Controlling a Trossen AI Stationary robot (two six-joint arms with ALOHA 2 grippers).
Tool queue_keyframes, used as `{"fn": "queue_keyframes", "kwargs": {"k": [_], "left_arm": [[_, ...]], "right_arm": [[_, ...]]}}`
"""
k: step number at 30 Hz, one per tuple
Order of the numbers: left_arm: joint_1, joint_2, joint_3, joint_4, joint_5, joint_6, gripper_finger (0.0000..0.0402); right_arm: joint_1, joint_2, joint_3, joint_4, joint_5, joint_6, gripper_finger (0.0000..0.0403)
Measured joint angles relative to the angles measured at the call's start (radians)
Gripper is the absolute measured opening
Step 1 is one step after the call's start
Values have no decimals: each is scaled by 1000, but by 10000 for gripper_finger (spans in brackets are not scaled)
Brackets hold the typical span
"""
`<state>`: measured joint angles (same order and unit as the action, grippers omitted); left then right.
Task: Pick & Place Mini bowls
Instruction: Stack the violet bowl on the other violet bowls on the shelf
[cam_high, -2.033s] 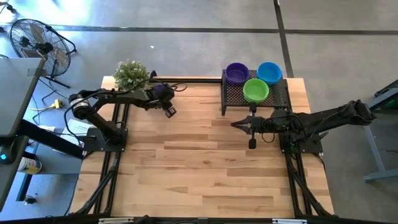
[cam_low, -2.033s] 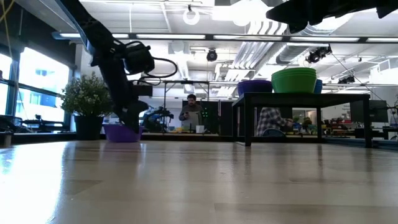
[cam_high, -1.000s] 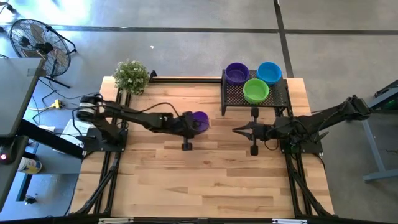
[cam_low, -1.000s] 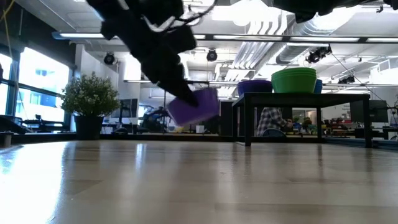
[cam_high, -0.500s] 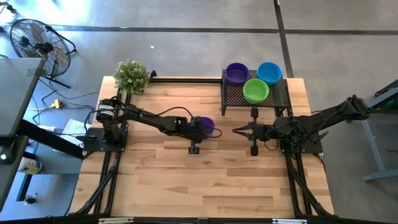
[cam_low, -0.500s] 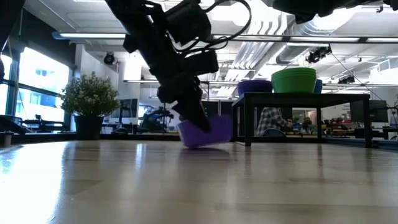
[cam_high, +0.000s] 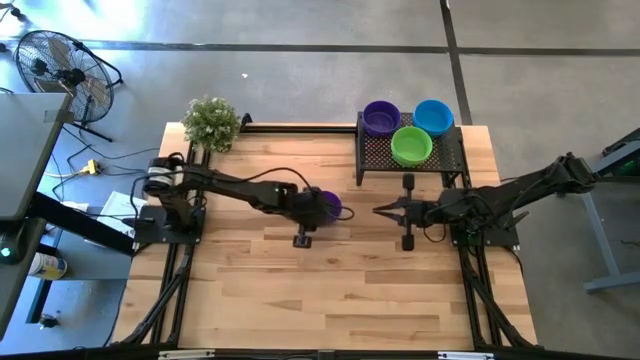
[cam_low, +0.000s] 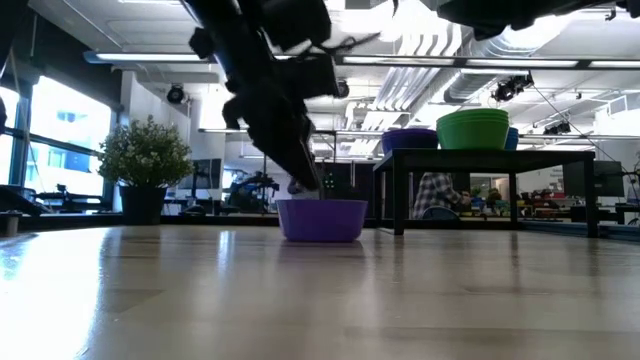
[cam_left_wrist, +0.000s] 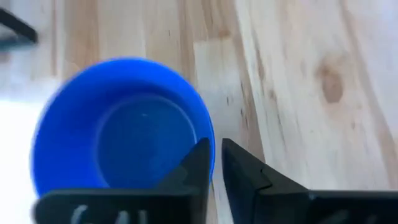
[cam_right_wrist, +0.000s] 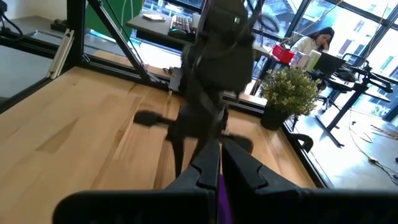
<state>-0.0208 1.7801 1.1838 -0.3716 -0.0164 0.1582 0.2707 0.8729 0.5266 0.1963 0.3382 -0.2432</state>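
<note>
A purple mini bowl stands level on its base on the wooden table, about mid-table; it also shows in the low view and the left wrist view. My left gripper is at the bowl's left rim, shut on it. My right gripper is shut and empty, above the table to the bowl's right. More mini bowls, purple, blue and green, sit on the black mesh tray at the far right. My left gripper has the bowl's rim on its left side between its two fingers, one finger inside the bowl and one outside. The fingers come from above, slanting in from the table's left. The bowl stands level on the table.
A potted plant stands at the table's far left corner. The mesh tray stands raised on legs at the far right. Bare wood lies across the near half of the table.
My left gripper has moved from near the plant to about mid-table with the purple bowl. The bowl was tilted and lifted clear a second ago; now it stands level on its base on the table.
</note>
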Motion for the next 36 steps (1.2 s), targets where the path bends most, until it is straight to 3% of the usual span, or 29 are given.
{"fn": "queue_keyframes", "kwargs": {"k": [4, 13, 20, 24, 28, 36], "left_arm": [[-6, -78, -75, 87, 17, 35, 4], [-19, -254, -370, 440, -50, -11, 2], [-19, -368, -656, 861, -66, -65, 1], [-19, -416, -772, 1007, -100, -91, 1], [-19, -463, -853, 1089, -155, -112, 0], [-19, -555, -925, 1138, -166, -129, 0]], "right_arm": [[0, 32, 0, 2, 1, 7, 7], [-3, 192, 6, 65, 115, 65, 14], [-13, 352, 94, 24, 102, 87, 59], [-30, 439, 172, -64, 78, 87, 87], [-42, 518, 243, -153, 74, 84, 109], [-82, 669, 354, -247, 47, 78, 144]]}}
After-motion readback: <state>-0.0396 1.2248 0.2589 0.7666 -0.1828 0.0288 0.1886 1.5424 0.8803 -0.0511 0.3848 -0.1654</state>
